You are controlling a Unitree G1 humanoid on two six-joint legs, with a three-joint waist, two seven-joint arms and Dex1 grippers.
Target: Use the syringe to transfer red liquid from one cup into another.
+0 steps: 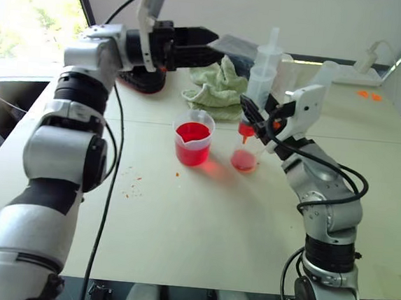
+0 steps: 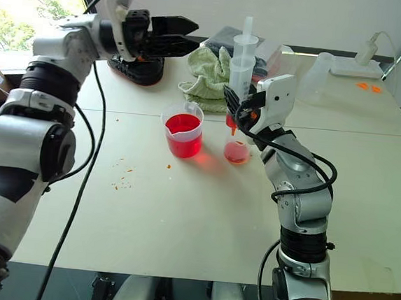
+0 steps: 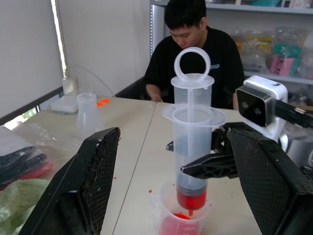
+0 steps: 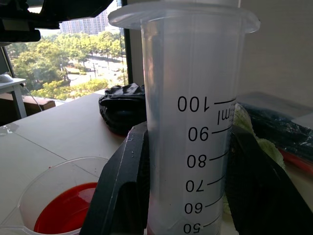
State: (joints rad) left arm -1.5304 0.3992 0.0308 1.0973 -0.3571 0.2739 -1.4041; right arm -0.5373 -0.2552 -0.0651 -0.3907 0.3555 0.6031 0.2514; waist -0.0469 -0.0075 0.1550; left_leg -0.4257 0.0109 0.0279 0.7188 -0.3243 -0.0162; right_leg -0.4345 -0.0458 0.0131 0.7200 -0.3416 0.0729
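Note:
My right gripper (image 2: 240, 113) is shut on the barrel of the syringe (image 1: 263, 75) and holds it upright. The syringe's red-filled lower end (image 3: 191, 199) dips into the mouth of the smaller cup (image 1: 245, 158), which has shallow red liquid (image 3: 177, 226) at its bottom. To the left of that cup stands the spouted beaker (image 1: 193, 141), about half full of red liquid (image 1: 192, 131). My left gripper (image 1: 215, 44) is open, raised above the table and pointing right, toward the syringe's plunger (image 3: 191, 63). In the left wrist view the syringe stands between its two fingers (image 3: 93, 181), farther off.
A green towel (image 1: 216, 87) and a black object (image 1: 143, 80) lie behind the beaker. A clear bottle (image 1: 324, 75) and a white adapter (image 1: 366, 63) stand at the far right. Red specks (image 1: 131, 182) dot the table. A person (image 3: 195, 44) sits beyond the right end of the table.

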